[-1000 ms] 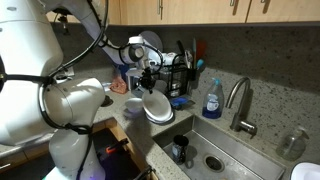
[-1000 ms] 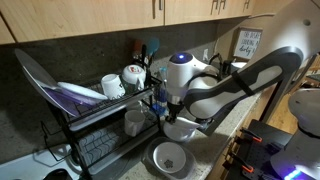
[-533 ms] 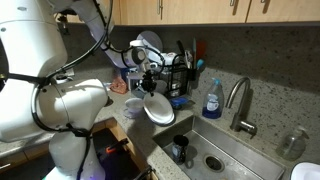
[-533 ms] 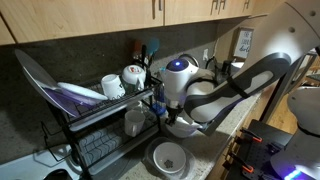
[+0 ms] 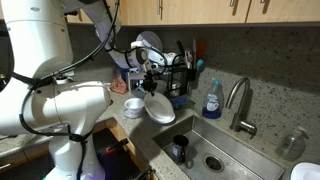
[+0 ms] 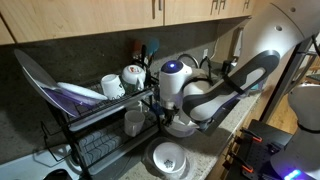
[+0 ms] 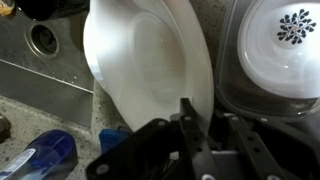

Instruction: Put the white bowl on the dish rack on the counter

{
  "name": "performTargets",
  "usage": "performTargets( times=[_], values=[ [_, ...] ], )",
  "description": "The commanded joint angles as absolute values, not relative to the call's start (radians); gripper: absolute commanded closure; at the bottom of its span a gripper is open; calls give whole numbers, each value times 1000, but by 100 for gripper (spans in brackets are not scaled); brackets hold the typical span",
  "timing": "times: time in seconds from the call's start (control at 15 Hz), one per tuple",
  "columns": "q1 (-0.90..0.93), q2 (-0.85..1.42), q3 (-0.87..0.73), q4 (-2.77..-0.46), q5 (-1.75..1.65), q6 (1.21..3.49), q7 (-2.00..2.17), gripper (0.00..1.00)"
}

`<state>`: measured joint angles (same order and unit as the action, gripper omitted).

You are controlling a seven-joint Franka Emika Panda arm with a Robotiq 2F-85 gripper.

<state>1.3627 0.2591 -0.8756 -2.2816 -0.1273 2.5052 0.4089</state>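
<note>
The wrist view shows the grip: the gripper (image 7: 192, 112) comes in from the bottom edge, its fingers (image 7: 186, 112) narrow and pinched on the rim of the bowl (image 7: 150, 65), which fills the upper middle of the frame, tilted with its hollow toward the lens. To the upper right lies a white dish (image 7: 283, 35) with a dark flower mark, to the upper left the steel sink (image 7: 30, 60), and at lower left the speckled desk (image 7: 35, 115) and a blue bottle (image 7: 45, 160). In an exterior view the bowl (image 5: 158, 108) hangs on edge at centre frame under the gripper (image 5: 150, 88), just in front of the rack (image 5: 172, 70); whether it touches the desk cannot be told. The faucet (image 5: 238, 100) stands at right, and wooden cabinets (image 5: 200, 10) run along the top. In an exterior view the rack (image 6: 90, 120) fills the left half, carrying a mug (image 6: 133, 75) and a big tilted plate (image 6: 35, 75), while the arm (image 6: 215, 95) hides all but a sliver of the bowl (image 6: 182, 127), and the fingers can just be made out there.
</note>
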Motion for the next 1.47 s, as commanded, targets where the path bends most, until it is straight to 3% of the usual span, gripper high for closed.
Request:
performTargets(
  times=[0.0,0.67,1.4],
  values=[
    [1188,199,-691,-2234,-220,2467,457,96],
    [662,178,-96,-2184,-264,2366,455,96],
    [442,146,172,-2178,-247,2374,430,96]
  ],
)
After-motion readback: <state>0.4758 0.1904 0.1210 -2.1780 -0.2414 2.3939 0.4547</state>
